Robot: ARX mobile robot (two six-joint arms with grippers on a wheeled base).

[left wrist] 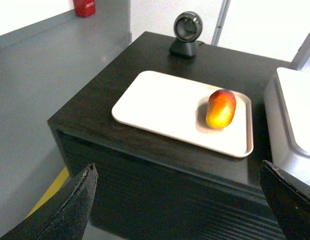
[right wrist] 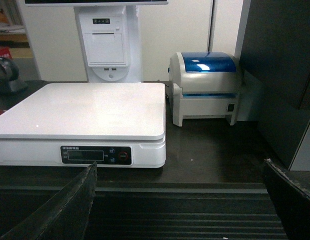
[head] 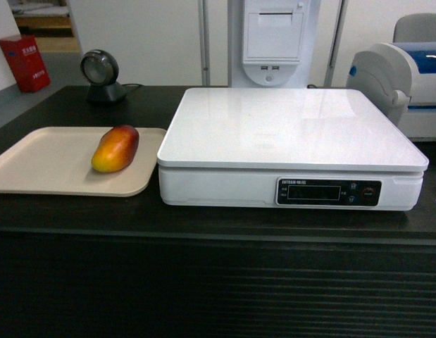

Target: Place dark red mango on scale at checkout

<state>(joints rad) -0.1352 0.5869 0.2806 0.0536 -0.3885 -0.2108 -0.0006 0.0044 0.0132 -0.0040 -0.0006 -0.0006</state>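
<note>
While nothing had yet been gripped, the red-and-yellow mango (head: 115, 148) was seen lying on the beige tray (head: 34, 165), just beside the scale (head: 288, 127) on the checkout (head: 218, 225) — within easy reach of the left gripper (left wrist: 177, 200). Both the left and the right gripper (right wrist: 180, 200) were held wide apart, off the counter — presumably readied for an approach. The scale's top was left bare.

beige tray (head: 41, 165), round barcode scanner (head: 101, 76), blue-lidded label printer (right wrist: 207, 87).
</note>
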